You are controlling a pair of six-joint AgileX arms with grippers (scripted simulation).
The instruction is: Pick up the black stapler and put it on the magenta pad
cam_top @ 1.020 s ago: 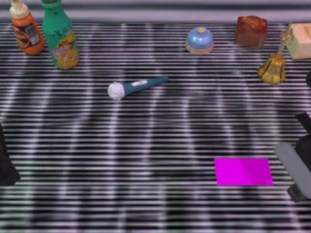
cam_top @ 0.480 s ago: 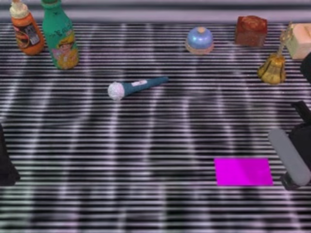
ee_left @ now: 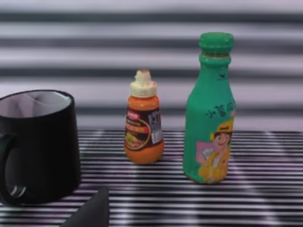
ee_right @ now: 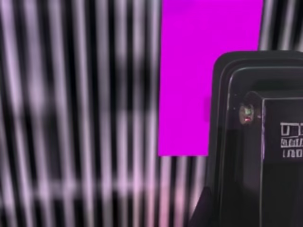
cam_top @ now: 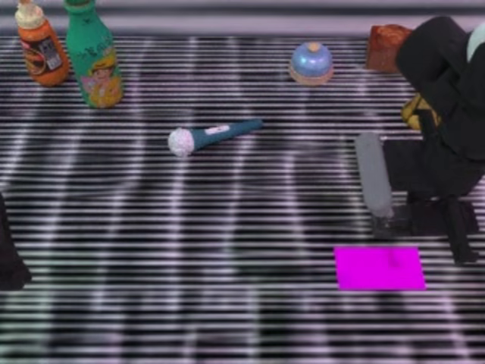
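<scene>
The magenta pad (cam_top: 379, 268) lies flat at the front right of the table and fills the upper middle of the right wrist view (ee_right: 208, 75). My right gripper (cam_top: 453, 224) hovers just beyond the pad's far right corner. It is shut on the black stapler (cam_top: 458, 235), which shows close up as a dark block with faint grey marks (ee_right: 265, 142). One dark finger (ee_right: 201, 215) shows beside it. The arm's grey bar (cam_top: 373, 174) slants above the table. My left arm (cam_top: 9, 262) stays parked at the left edge.
A teal microphone (cam_top: 216, 135) lies mid-table. At the back stand an orange sauce bottle (cam_top: 42, 47), a green bottle (cam_top: 92, 57), a blue bell (cam_top: 311, 62) and a brown box (cam_top: 385, 47). A gold bell (cam_top: 413, 112) is half hidden. A black mug (ee_left: 40, 146) stands near the left wrist.
My right arm has swung in from the table's right edge, leftward and farther back. It now covers the gold bell and the back right corner. The left arm has not moved.
</scene>
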